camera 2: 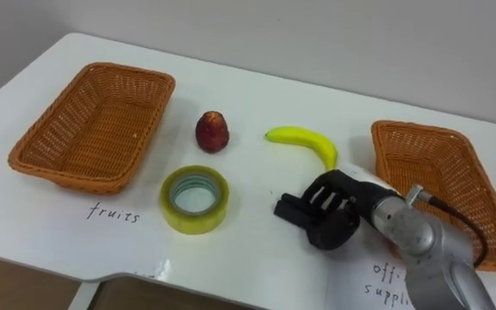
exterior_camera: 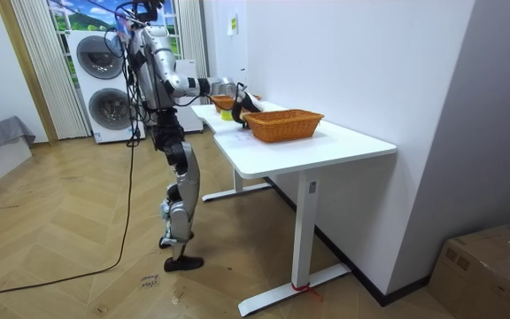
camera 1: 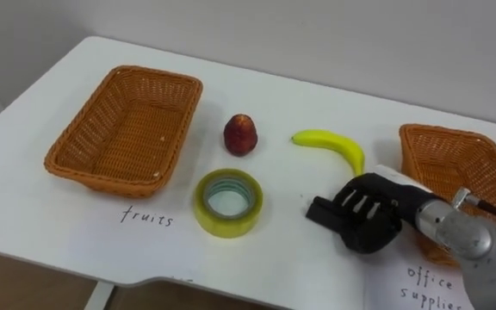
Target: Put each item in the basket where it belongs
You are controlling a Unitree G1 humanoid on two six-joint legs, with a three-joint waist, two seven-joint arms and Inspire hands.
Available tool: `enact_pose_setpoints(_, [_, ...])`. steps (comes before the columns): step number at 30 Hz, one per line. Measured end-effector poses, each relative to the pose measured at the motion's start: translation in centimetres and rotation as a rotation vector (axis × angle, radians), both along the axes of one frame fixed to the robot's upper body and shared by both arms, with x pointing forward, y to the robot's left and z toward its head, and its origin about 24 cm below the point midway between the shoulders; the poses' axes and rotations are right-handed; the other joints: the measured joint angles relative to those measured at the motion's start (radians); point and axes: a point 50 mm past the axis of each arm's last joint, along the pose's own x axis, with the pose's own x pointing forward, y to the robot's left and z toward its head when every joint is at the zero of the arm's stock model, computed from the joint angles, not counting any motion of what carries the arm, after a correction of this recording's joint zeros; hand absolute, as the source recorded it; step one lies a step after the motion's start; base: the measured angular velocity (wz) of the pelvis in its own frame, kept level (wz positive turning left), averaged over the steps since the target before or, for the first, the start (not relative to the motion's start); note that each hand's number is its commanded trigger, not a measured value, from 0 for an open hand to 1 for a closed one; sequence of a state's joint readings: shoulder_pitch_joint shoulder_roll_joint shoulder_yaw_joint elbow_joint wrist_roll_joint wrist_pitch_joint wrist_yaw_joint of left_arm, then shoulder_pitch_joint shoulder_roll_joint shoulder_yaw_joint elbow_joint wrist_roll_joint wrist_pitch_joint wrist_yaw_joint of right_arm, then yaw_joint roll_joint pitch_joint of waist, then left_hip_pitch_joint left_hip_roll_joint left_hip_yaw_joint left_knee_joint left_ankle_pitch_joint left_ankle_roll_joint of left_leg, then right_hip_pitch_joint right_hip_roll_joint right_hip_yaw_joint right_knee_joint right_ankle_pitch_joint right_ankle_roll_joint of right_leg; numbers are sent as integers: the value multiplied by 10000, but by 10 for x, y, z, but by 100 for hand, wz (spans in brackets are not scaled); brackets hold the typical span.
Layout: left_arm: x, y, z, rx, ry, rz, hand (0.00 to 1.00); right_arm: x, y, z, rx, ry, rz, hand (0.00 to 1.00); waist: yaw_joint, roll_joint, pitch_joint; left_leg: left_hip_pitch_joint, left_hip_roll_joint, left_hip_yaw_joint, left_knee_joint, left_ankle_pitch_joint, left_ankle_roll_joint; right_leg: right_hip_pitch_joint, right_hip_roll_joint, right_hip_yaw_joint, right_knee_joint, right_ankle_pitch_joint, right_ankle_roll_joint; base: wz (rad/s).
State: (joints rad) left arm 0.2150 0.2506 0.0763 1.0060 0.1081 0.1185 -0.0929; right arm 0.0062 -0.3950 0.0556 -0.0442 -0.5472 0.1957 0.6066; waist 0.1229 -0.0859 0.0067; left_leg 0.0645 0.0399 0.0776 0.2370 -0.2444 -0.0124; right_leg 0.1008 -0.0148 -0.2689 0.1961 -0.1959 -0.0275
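Yellow banana (camera 1: 330, 142) just beyond right robot hand (camera 1: 364, 213) (tape roll (camera 1: 228, 202) leftward)

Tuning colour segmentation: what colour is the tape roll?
The tape roll is yellow, pale greenish inside; clearest in the left eye view.

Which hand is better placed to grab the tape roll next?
Right, probably. The right hand is over the table between the tape roll and the office supplies basket, fingers partly closed and pointing toward the tape roll, so reach and carry look short.
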Motion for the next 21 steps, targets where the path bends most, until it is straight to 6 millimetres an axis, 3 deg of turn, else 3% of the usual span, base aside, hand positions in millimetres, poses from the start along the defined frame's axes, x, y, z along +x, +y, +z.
enact_pose_setpoints(4, [-11, -2, -2, -118, 221, 64, 0, 2, 6, 20, 54, -911, 380, 100, -227, 88, 55, -9, -6, 18, 36, 10, 6, -74, -26, 50, 69, -1, 0, -4])
enact_pose_setpoints(12, [-24, 0, -2, -71, 477, 374, 0, 11, -17, 54, 1144, -2934, -903, 100, -413, -157, -78, 21, -18, 52, 48, 13, 12, -103, -23, 158, 39, -13, 19, -1])
enact_pose_setpoints(21, [-34, 0, -2, -72, 598, 673, 0, 12, -26, 69, 1665, -4576, -1813, 100, -659, -24, 30, 30, -6, 197, 1, 9, 14, -81, -26, 263, 62, -44, 24, 0])
